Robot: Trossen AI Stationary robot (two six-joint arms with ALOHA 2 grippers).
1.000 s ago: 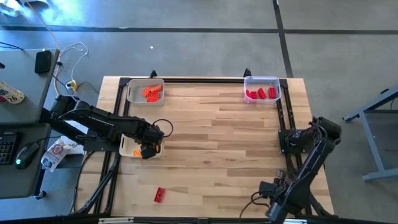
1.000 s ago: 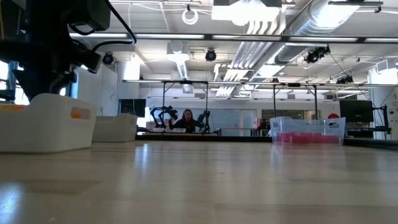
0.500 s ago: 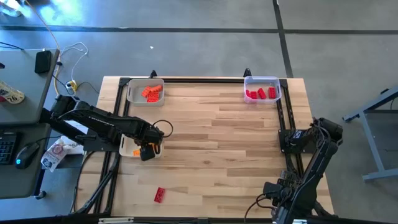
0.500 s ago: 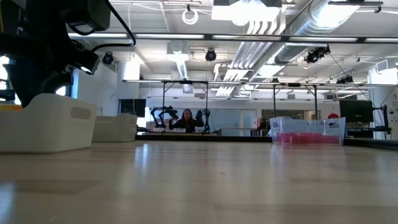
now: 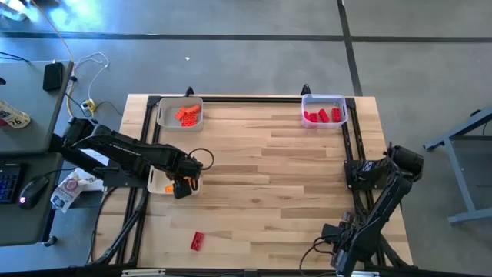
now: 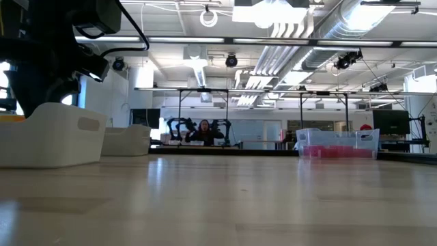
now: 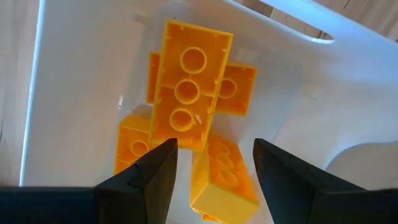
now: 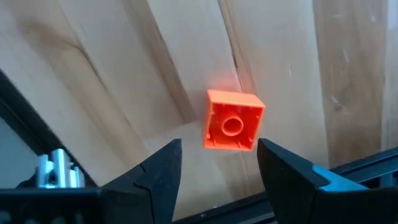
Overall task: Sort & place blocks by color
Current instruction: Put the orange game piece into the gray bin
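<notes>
Trouble is likeliest on the left, where the left claw [image 5: 182,187] hangs over the white tray [image 5: 156,185] at the desk's [image 5: 269,185] left edge, its fingers spread and empty above a loose heap of yellow-orange bricks [image 7: 186,84]. The topmost brick lies studs-down across the others, so if the arm lifts off at a slant a finger could clip it, or catch the tray wall and nudge the tray.

Further along, a red brick [image 5: 197,241] lies alone near the front edge, well apart from the clear tray of red bricks [image 5: 323,115] at the back right. A clumsy grab there could push it off the desk. The orange bricks [image 5: 187,114] sit in the back-left tray.

On the right, the right claw [image 8: 217,163] stands open over a single orange-red brick [image 8: 232,121] near the frame rail. A closing off-centre could skid the brick under the rail.

Compared with a second ago, the left claw has widened and let go. The yellow-orange patch seen at the tray in the low view is gone.
</notes>
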